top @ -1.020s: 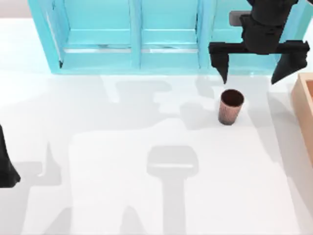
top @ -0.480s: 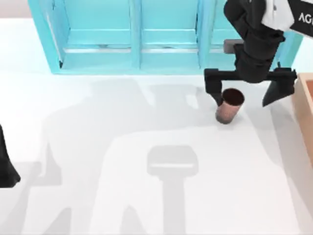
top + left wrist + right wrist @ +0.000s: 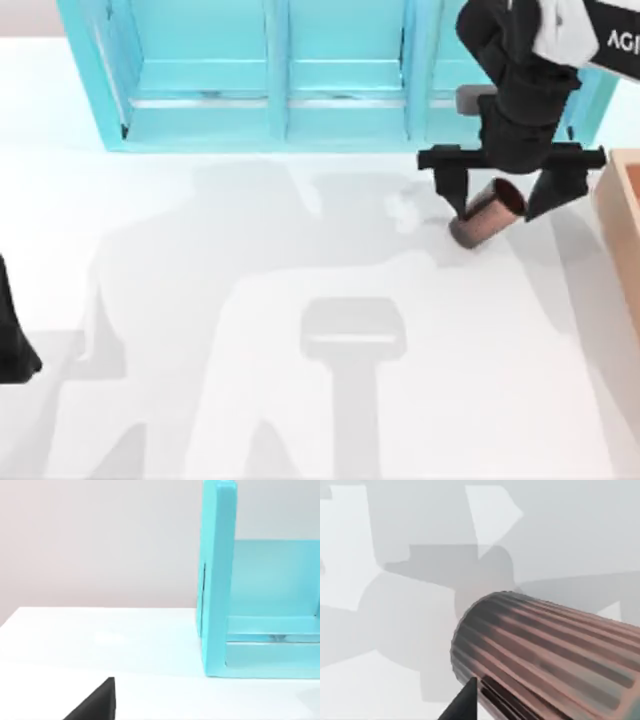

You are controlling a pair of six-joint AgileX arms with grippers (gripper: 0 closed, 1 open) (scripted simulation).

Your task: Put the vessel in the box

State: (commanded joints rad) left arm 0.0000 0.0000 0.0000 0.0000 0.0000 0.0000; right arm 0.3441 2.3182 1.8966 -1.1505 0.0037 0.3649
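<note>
My right pincer (image 3: 505, 198) has come down in front of the turquoise shelf unit (image 3: 270, 75), at its right-hand bay, and its fingers now straddle the vessel (image 3: 487, 213) — one finger (image 3: 452, 185) on the cup's left, the other on its right near the mouth. A second ago the cup stood upright on the table (image 3: 300, 400) with the pincer spread wide above it; now it is tipped over, its mouth pointing toward the box (image 3: 622, 215) and its base toward the open table. The fingers have drawn closer together since then, but I cannot tell whether they actually clamp the cup or only flank it. In the right wrist view the ribbed copper wall of the vessel (image 3: 545, 650) lies slantwise, with a dark fingertip (image 3: 465, 705) against its lower edge. The box sits just right of the cup, apart from it. My left arm (image 3: 12, 340) is parked far left of the shelf unit's front, unchanged.
</note>
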